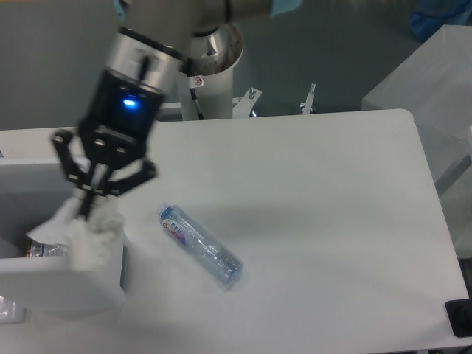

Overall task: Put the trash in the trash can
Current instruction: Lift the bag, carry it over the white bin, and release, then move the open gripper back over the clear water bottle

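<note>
My gripper (90,205) is shut on a crumpled white wrapper (77,234), which hangs below the fingers over the right rim of the trash can (44,284). The trash can is a boxy white bin at the table's left edge, partly covered by the wrapper and the gripper. Some earlier trash shows inside it at the left. A crushed clear plastic bottle (200,245) with a blue-and-red label lies flat on the table, to the right of the bin and well apart from the gripper.
The arm's base column (210,81) stands at the back of the white table (332,221). A pale box (428,81) sits beyond the table's right edge. A dark object (459,317) lies at the lower right corner.
</note>
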You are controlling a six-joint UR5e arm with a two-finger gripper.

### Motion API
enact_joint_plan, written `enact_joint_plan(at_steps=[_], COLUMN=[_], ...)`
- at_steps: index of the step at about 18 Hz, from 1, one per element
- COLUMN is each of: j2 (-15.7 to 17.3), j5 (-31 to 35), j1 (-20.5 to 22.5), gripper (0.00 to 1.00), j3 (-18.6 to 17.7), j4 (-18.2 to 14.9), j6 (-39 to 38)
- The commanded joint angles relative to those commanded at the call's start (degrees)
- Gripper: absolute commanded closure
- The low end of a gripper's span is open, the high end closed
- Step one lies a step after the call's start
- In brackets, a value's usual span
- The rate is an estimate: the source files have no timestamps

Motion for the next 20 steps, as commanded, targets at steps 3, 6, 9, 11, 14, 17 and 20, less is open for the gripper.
enact_joint_plan(at_steps=[3,6,9,11,14,17,20], j2=[1.59,1.51,0.72,-0.16,-1.83,-2.62,-2.36], j5=[0.0,0.0,0.0,0.0,0.44,1.32,2.54], j1=[-1.85,-3.17,-3.7,-3.79,-3.7,-3.7,-3.53], gripper=[0.95,0.94,0.92,0.88,0.72,0.43,0.16], j3=[-2.3,-2.83,-2.74,-2.83,-2.83,-2.48,-1.87], j4=[0.0,0.09,0.35,0.35,0.61,0.79,0.7], j6=[-0.35,-0.17,0.0,0.09,0.61,1.15,1.85])
